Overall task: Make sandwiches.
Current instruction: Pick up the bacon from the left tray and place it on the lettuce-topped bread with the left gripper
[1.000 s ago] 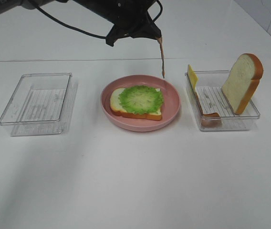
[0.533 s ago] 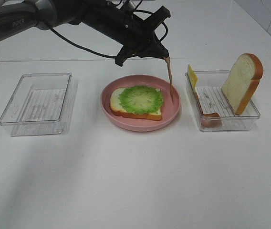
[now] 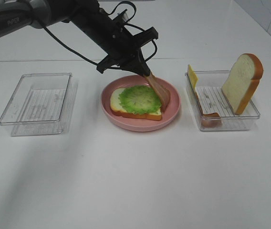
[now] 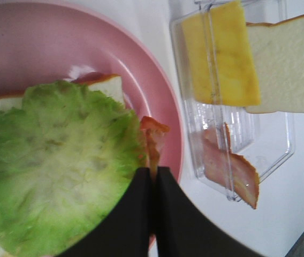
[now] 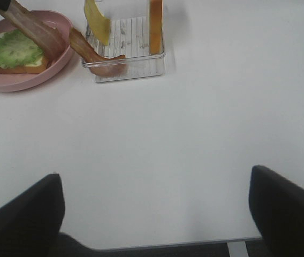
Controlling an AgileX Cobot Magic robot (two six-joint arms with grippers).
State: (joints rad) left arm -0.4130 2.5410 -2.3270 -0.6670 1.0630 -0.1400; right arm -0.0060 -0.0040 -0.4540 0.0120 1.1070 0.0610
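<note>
On the pink plate lies a bread slice topped with a green lettuce leaf. My left gripper is shut on the upper end of a bacon strip, whose lower end rests at the lettuce's right edge. In the right tray stand a second bread slice, a yellow cheese square and another bacon strip. My right gripper stands open over bare table, away from the food.
An empty clear tray sits left of the plate. The left arm and its cable stretch across the back from the upper left. White table surrounds everything.
The left gripper has come down and leftward with the bacon strip. The strip hung straight before; now it slants with its lower end on the sandwich.
</note>
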